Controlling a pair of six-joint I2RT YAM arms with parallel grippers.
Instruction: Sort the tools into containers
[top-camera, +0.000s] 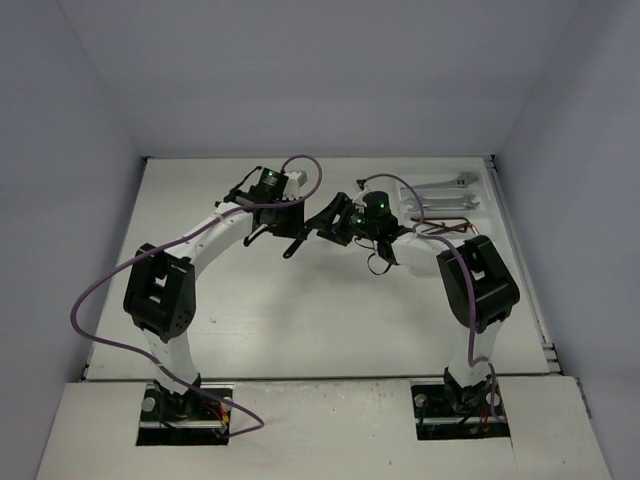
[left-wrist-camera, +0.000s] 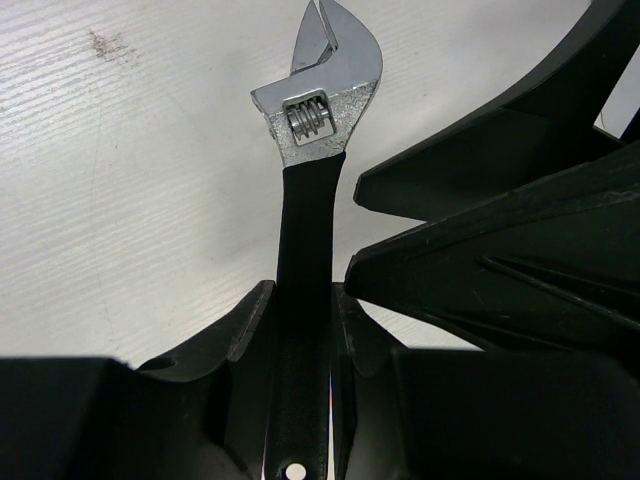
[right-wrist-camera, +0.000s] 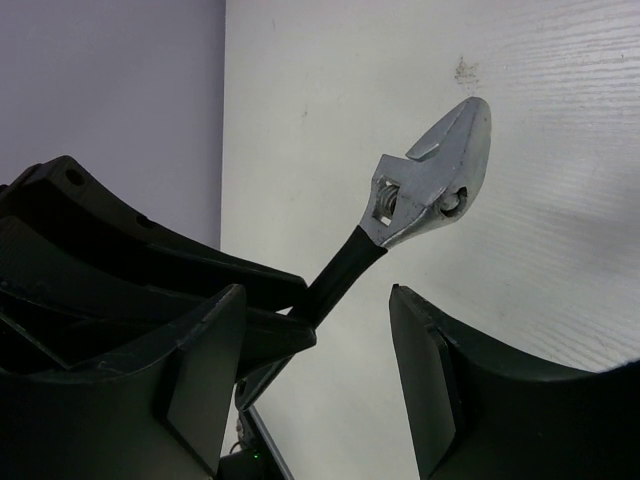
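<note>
A: Left gripper (left-wrist-camera: 300, 312) is closest to the lens. Status?
B: Clamped on the black handle of the adjustable wrench (left-wrist-camera: 306, 200). Silver head sticks out past the fingers (left-wrist-camera: 250, 330), its mouth nearly closed.
A: Right gripper (right-wrist-camera: 315, 295)?
B: Fingers spread wide, gripping nothing. Wrench head sits beyond the gap, and the handle runs in from the left gripper at that side. The two grippers almost meet.
A: Where on the table (top-camera: 300, 320)?
B: Over the bare middle, toward the far half. It doesn't touch the surface. Well left of the white tray (top-camera: 470, 215).
A: Tray contents?
B: Two silver wrenches (top-camera: 440, 185) side by side in the far part, brown hex keys (top-camera: 445, 230) in the middle part. Compartment walls are too faint to make out.
</note>
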